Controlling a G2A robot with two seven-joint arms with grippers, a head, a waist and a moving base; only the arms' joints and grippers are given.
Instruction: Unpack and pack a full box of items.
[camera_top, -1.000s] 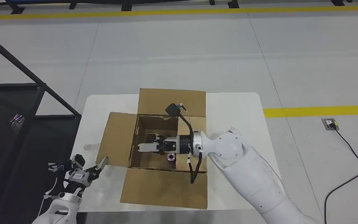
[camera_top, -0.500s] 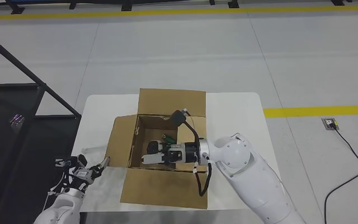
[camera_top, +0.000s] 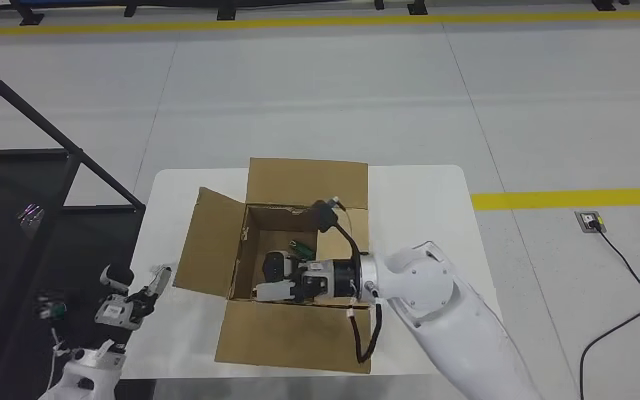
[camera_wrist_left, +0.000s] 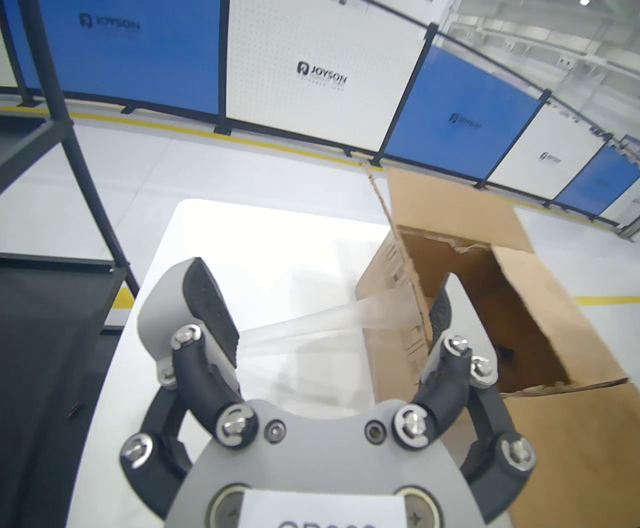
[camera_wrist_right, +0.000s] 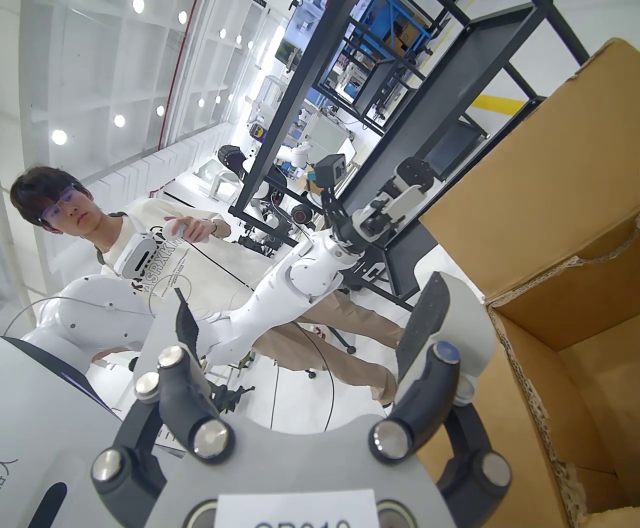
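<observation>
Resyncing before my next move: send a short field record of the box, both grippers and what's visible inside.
box: cardboard box, flaps open, on white table
right arm: right gripper open, empty, above the box opening
left arm: left gripper open, outside the box beside its side flap
tape: clear strip, apparently tape, stretched from one left finger pad to that flap's edge
contents: green item, dark item; rest hidden by arm

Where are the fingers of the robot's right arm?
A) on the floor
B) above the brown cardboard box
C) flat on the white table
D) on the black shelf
B: the top view shows the right arm's fingers above the open brown cardboard box.
</observation>
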